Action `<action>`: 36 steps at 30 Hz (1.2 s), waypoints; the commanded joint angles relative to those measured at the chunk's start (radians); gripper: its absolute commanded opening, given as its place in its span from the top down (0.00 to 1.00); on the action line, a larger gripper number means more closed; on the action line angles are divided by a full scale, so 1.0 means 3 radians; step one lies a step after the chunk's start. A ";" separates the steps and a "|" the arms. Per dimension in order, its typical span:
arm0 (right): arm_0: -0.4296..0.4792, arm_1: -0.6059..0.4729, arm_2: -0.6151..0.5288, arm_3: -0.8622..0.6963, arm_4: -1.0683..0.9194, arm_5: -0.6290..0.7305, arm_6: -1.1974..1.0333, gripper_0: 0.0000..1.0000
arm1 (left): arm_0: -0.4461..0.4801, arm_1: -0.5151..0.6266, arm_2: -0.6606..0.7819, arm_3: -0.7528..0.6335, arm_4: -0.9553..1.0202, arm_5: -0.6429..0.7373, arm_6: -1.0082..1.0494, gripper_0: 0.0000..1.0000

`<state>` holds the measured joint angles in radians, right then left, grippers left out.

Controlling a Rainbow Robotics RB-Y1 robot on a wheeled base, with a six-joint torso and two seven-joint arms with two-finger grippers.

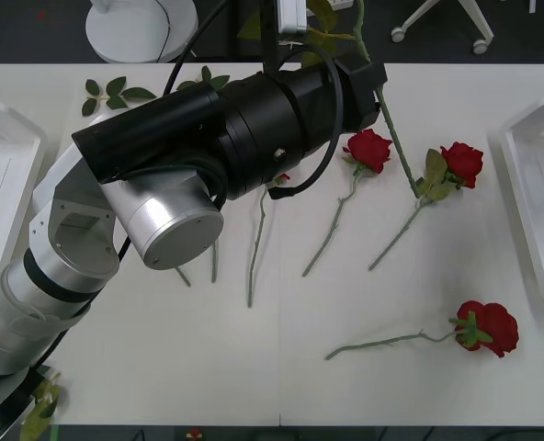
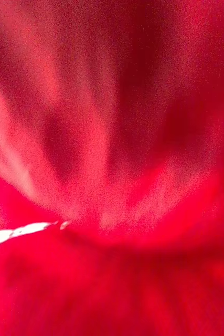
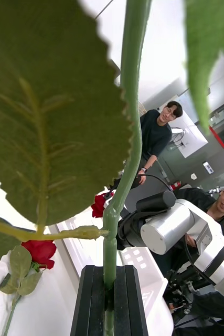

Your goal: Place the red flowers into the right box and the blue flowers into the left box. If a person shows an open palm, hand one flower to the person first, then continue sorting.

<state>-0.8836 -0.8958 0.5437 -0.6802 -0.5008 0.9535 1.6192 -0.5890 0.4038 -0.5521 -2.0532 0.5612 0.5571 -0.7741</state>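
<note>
A white tabletop [image 1: 162, 367] carried three red flowers to the right of the left tool [image 1: 368, 78]: one rose [image 1: 368, 149] lay just below the tool, a second [image 1: 460, 163] beside it further right, and a third [image 1: 489, 327] nearer the front edge, well apart from the tool. Bare green stems [image 1: 254, 248] lay under the arm. A leaf sprig [image 1: 111, 92] rested to the tool's left. White trays sat at the left edge [image 1: 1, 175] and right edge [image 1: 538, 193].
</note>
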 commanded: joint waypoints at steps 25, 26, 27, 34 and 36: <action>-0.0133 -0.1028 -0.0243 -0.1655 -0.2790 0.1613 0.1812 0.00 | -0.0174 -0.0083 -0.0067 -0.0018 -0.0040 -0.0057 -0.0094 1.00; -0.0138 -0.1028 -0.0243 -0.1757 -0.2953 0.1720 0.1802 0.00 | -0.0174 -0.0083 -0.0067 -0.0018 -0.0040 -0.0057 -0.0094 1.00; -0.0138 -0.1018 -0.0238 -0.1808 -0.3040 0.1766 0.1802 0.00 | -0.0174 -0.0083 -0.0067 -0.0018 -0.0040 -0.0057 -0.0094 1.00; -0.0056 -0.0864 -0.0232 -0.2059 -0.4104 0.1930 0.1736 0.00 | -0.0174 -0.0083 -0.0067 -0.0018 -0.0040 -0.0057 -0.0094 1.00; -0.0015 -0.0798 -0.0232 -0.2064 -0.4451 0.1965 0.1720 0.00 | -0.0174 -0.0083 -0.0067 -0.0018 -0.0040 -0.0057 -0.0094 1.00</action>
<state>-0.8837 -1.1537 0.4924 -1.2885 -1.7415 1.5269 2.1426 -0.5920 0.4034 -0.5571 -2.0465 0.5596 0.5560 -0.7741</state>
